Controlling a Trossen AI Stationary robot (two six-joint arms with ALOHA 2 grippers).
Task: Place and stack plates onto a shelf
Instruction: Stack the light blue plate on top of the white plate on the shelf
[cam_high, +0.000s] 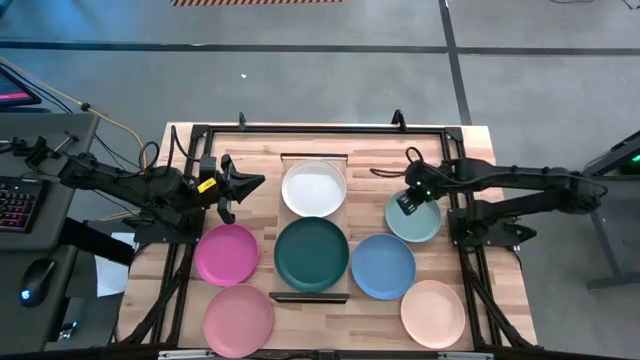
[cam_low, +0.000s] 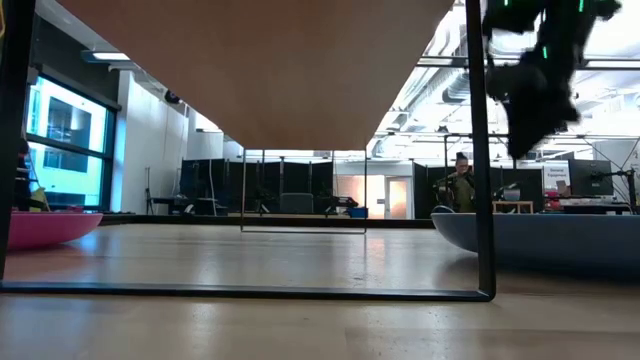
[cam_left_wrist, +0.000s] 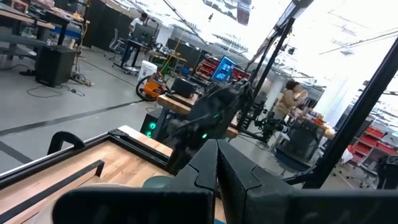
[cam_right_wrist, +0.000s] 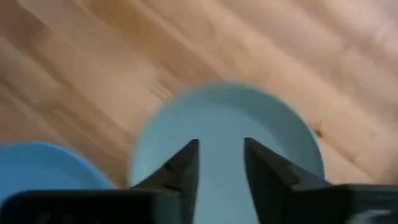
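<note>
Hovering over the round, matte mint plate (cam_right_wrist: 227, 134) (shallow-rimmed), right pincer (cam_right_wrist: 221, 163) parted, gripping nothing

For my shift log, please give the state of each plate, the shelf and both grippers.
White plate: on shelf.
Dark teal plate: on shelf.
Mint plate: on table, under right gripper, open.
Blue, peach, magenta, pink plates: on table.
Left gripper: shut, empty.
</note>
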